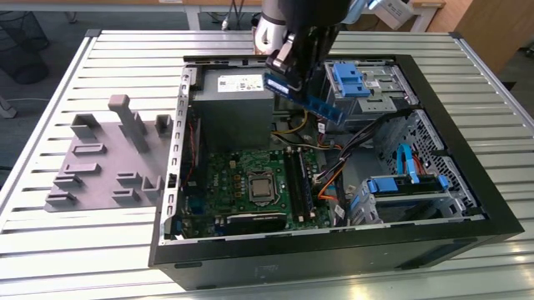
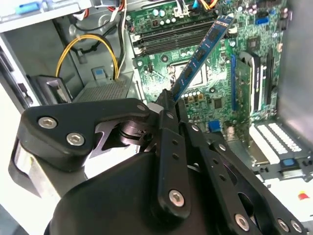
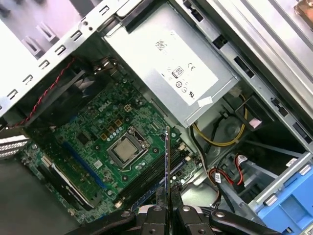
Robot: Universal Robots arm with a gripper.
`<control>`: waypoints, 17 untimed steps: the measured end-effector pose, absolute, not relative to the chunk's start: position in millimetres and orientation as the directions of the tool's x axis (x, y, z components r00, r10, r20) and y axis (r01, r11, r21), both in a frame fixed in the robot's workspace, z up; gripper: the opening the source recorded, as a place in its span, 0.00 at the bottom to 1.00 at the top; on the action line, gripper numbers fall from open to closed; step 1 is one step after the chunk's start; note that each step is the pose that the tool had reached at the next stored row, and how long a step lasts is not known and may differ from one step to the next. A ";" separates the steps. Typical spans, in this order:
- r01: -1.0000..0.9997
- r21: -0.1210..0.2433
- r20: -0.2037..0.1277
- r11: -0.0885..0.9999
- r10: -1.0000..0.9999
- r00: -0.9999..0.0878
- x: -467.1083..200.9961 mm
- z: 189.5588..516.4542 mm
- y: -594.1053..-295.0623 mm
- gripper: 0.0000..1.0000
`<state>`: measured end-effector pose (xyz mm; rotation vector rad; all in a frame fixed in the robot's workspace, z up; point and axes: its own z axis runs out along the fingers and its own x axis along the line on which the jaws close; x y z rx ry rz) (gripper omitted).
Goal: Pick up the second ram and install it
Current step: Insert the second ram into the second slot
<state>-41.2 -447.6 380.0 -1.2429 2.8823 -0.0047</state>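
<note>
1. The gripper is clamped shut on one end of the memory stick, pinching the thin blue strip between its fingers.
2. The stick hangs tilted in the air over the open computer case. Its free end points down toward the motherboard and touches nothing.
3. In the exterior view the stick sits just above the gap between the grey power supply and the blue drive bracket.
4. The long black memory slots lie beside the processor socket, well below the stick.
5. A grey plastic holder stands on the slatted table, at the exterior view's left of the case.
</note>
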 end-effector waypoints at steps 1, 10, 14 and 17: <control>-0.718 -0.004 -0.001 0.697 -0.718 -0.697 -41.2 379.9 -447.6 0.14; -0.613 -0.006 0.000 0.790 -0.613 -0.790 -41.2 378.8 -447.5 0.14; -0.565 -0.006 0.001 0.825 -0.565 -0.825 -41.2 378.3 -447.6 0.14; -0.525 -0.007 0.001 0.851 -0.525 -0.851 -41.2 377.9 -447.5 0.14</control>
